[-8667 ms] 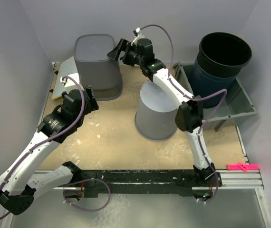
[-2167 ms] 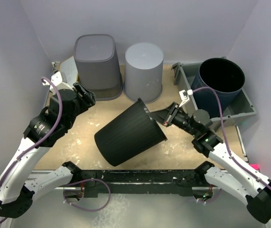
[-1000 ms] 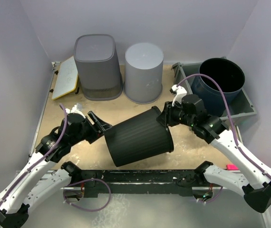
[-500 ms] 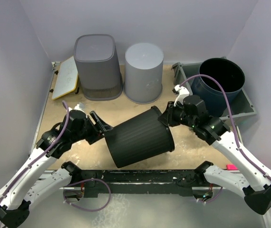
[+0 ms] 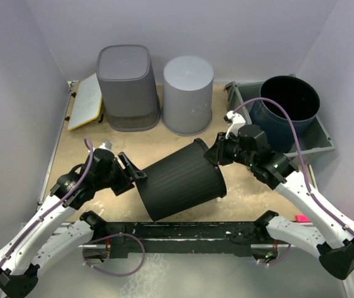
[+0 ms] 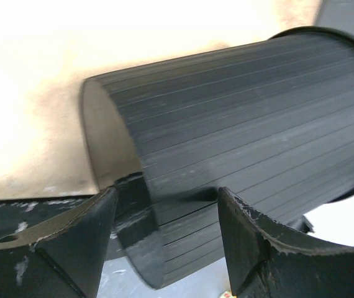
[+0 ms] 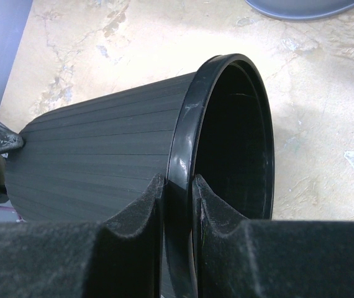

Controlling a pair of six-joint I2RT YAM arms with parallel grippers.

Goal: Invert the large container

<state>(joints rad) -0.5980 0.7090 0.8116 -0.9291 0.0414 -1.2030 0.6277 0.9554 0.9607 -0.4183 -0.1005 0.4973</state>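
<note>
The large container (image 5: 180, 180) is a black ribbed bin lying on its side in the middle of the table, with its mouth toward the right. My right gripper (image 5: 213, 153) is shut on its rim, one finger outside the wall and one inside, as the right wrist view shows at the gripper (image 7: 178, 183) and the container (image 7: 102, 149). My left gripper (image 5: 133, 177) is open at the closed end. In the left wrist view the gripper (image 6: 164, 198) straddles the base edge of the container (image 6: 245, 112) with gaps on both sides.
A dark grey square bin (image 5: 126, 87) and a light grey round bin (image 5: 188, 94) stand upside down at the back. A dark blue bin (image 5: 287, 99) sits in a grey tray (image 5: 323, 133) at the right. A pale board (image 5: 85, 102) lies back left. A black rail (image 5: 177, 233) runs along the near edge.
The right jaws have closed on the rim. The container's closed end has dropped slightly toward the near edge, and the left gripper has followed it, still open.
</note>
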